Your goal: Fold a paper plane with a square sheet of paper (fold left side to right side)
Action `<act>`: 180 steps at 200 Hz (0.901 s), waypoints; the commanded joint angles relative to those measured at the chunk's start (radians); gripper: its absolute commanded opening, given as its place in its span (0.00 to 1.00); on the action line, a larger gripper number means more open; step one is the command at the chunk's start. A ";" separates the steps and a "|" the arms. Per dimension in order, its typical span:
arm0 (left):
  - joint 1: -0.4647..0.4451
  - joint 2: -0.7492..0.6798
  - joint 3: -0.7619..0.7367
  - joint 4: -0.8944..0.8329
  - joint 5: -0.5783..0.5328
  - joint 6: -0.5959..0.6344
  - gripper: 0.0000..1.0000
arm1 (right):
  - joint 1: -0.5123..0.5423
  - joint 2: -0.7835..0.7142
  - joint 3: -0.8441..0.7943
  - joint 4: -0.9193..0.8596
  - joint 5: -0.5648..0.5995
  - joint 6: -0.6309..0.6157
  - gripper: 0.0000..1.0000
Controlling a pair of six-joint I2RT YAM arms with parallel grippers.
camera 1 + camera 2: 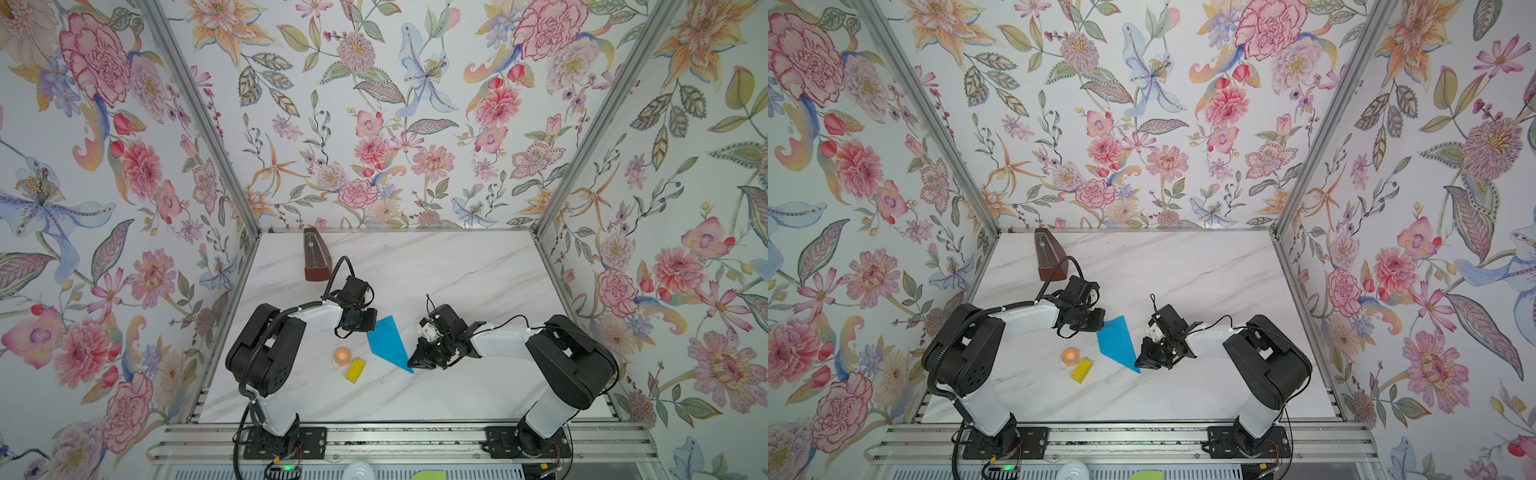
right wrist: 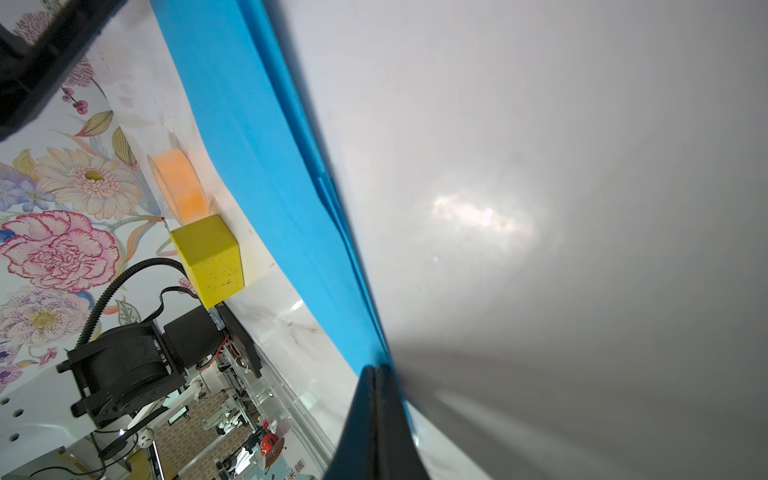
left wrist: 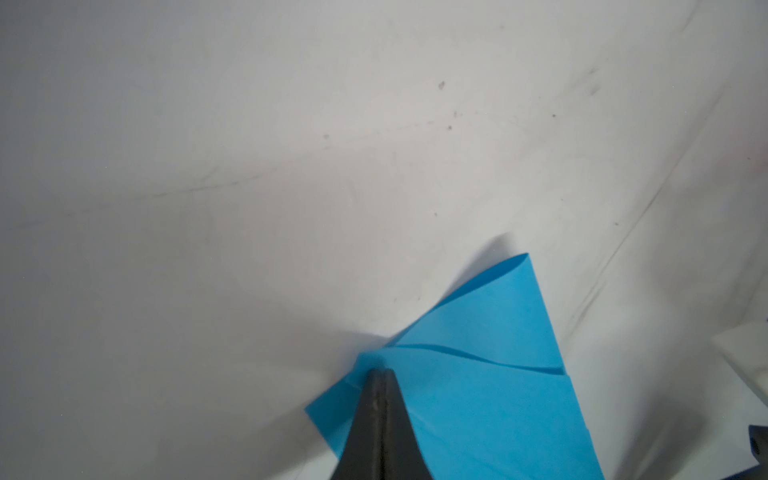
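The square sheet of paper (image 1: 386, 343) (image 1: 1116, 340) is bright blue and lies mid-table, folded into a pointed shape with its tip toward the front right. My left gripper (image 1: 372, 327) (image 1: 1100, 326) is shut, with its tips resting on the sheet's far-left corner. In the left wrist view the closed fingertips (image 3: 380, 372) sit on the paper (image 3: 478, 395), whose layered flaps lift slightly. My right gripper (image 1: 413, 365) (image 1: 1139, 364) is shut, with its tips (image 2: 376, 368) down on the paper's (image 2: 249, 145) pointed front end.
A small yellow block (image 1: 355, 370) (image 2: 212, 257) and an orange round piece (image 1: 343, 356) (image 2: 183, 187) lie just left of the paper. A brown wooden metronome (image 1: 316, 257) stands at the back left. Floral walls enclose the white marble table (image 1: 457, 266).
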 commanded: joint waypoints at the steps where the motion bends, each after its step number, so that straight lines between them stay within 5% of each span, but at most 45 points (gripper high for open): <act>1: 0.065 0.082 -0.078 -0.185 -0.243 -0.006 0.00 | -0.009 0.015 -0.036 -0.148 0.083 -0.021 0.00; 74: 0.100 0.059 -0.036 -0.198 -0.219 -0.001 0.00 | -0.003 0.000 -0.040 -0.142 0.084 -0.005 0.00; 107: 0.084 -0.051 -0.038 -0.179 -0.121 -0.016 0.00 | 0.000 -0.058 -0.027 -0.110 0.063 0.027 0.02; 180: -0.140 -0.199 -0.085 -0.179 -0.100 -0.154 0.00 | -0.042 -0.178 0.048 -0.131 0.060 0.005 0.26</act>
